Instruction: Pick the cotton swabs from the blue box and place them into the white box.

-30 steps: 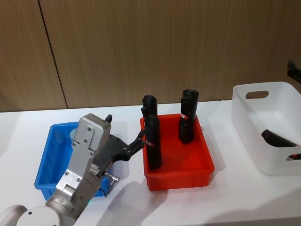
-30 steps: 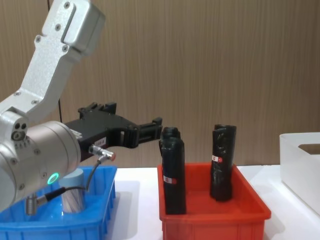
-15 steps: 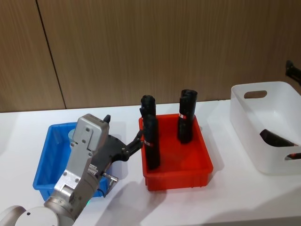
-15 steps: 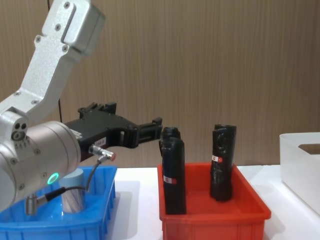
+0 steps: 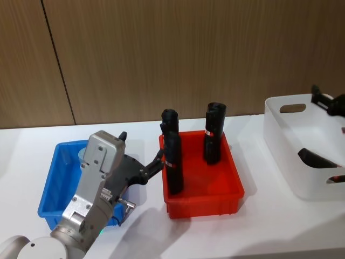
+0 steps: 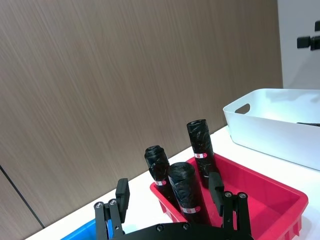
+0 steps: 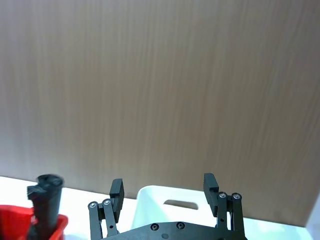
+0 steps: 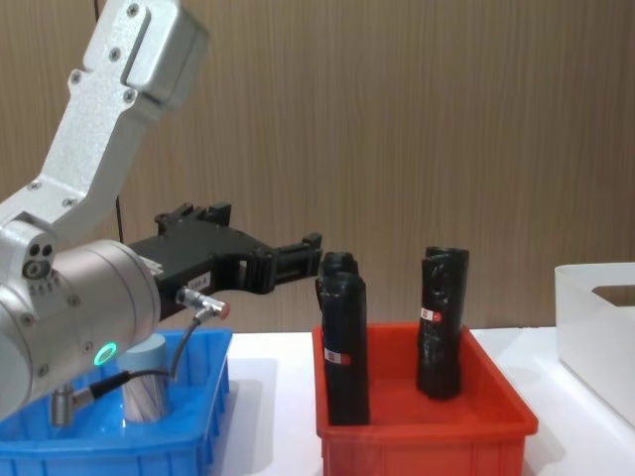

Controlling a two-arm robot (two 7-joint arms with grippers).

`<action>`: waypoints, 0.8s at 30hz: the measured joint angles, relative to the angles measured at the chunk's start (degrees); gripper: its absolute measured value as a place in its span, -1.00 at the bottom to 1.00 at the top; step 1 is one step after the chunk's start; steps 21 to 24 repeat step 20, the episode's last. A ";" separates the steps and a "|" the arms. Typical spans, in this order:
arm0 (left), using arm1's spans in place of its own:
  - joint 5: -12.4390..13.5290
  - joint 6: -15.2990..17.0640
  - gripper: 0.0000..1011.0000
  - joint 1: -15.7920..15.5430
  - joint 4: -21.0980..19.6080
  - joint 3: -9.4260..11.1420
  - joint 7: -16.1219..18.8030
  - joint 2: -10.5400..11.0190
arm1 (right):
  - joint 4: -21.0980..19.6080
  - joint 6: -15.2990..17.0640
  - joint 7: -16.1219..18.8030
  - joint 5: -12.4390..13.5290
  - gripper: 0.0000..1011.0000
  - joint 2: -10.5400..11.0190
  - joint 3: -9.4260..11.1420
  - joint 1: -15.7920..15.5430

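At the lower left of the chest view one tub of cotton swabs (image 8: 146,392) stands in the blue box (image 8: 203,421). The left gripper (image 8: 298,260) hangs above that box's right wall, fingers spread and empty; it should tip down and straddle the lid squarely. The right gripper (image 5: 323,101), open and empty, hovers over the white box (image 5: 280,127) at right.

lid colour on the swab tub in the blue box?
Pale grey-blue. The cotton swabs tub stands in the blue box, partly behind the left arm; chest view shows it best.

The left arm's black hand (image 8: 310,248) hangs over the shallow blue plastic bin (image 8: 189,436) holding a clear grey-lidded swab tub (image 8: 146,382), beside three tall black rolls (image 8: 343,347) in a red plastic bin (image 8: 427,436).
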 joint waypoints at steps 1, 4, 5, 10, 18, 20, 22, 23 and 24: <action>0.00 0.00 0.99 0.00 0.00 0.00 0.00 0.00 | -0.86 -0.02 -0.27 0.12 0.98 -0.08 -0.38 -0.85; 0.00 0.00 0.99 0.00 0.00 0.00 0.00 0.00 | -2.52 -0.04 -0.76 0.29 0.98 -0.27 -1.16 -2.60; 0.00 0.00 0.99 0.00 0.00 0.00 0.00 0.00 | -2.87 -0.04 -0.84 0.35 0.98 -0.29 -1.33 -2.93; 0.00 0.00 0.99 0.00 0.00 0.00 0.00 0.00 | -5.83 -0.10 -1.75 0.71 0.98 -0.62 -2.65 -6.00; 0.00 0.00 0.99 0.00 0.00 0.00 0.00 0.00 | -9.83 -0.17 -2.98 1.34 0.98 -1.05 -4.50 -10.13; 0.00 0.00 0.99 0.00 0.00 0.00 0.00 0.00 | -11.11 -0.18 -3.35 1.50 0.98 -1.20 -5.09 -11.47; 0.00 0.00 0.99 0.00 0.00 0.00 0.00 0.00 | -11.11 -0.18 -3.35 1.50 0.98 -1.20 -5.09 -11.47; 0.00 0.00 0.99 0.00 0.00 0.00 0.00 0.00 | -11.11 -0.18 -3.35 1.50 0.98 -1.20 -5.09 -11.47; 0.00 0.00 0.99 0.00 0.00 0.00 0.00 0.00 | -11.11 -0.18 -3.35 1.50 0.98 -1.20 -5.09 -11.47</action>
